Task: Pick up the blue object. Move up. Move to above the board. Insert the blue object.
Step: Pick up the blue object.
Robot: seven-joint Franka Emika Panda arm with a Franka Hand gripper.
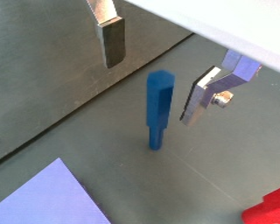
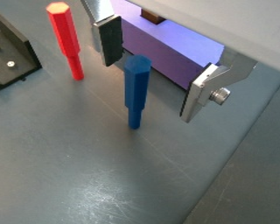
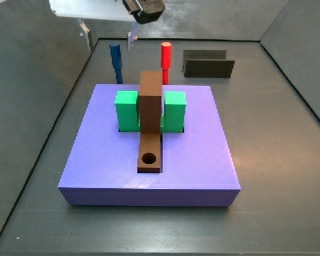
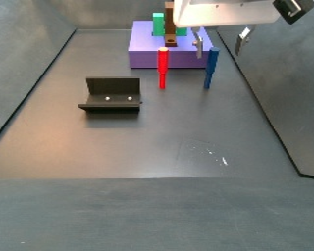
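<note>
Wrist views show the gripper [image 2: 149, 74] open and empty, its fingers [image 1: 111, 42] straddling the top of the blue object [image 2: 136, 91], which stands on the floor beside the red peg [image 2: 67, 42], ungrasped; lifting, carrying to the board [image 3: 151, 115] and insertion all remain.

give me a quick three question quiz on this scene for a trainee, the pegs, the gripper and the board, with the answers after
1. True or false: the gripper is shut on the blue object.
2. Which stands on the grey floor beside the blue object: A) the red peg, B) the green block, C) the board?
3. What feature near one end of the board would take the blue object?

Key:
1. False: the fingers are apart, either side of its top.
2. A.
3. The round hole.
</note>
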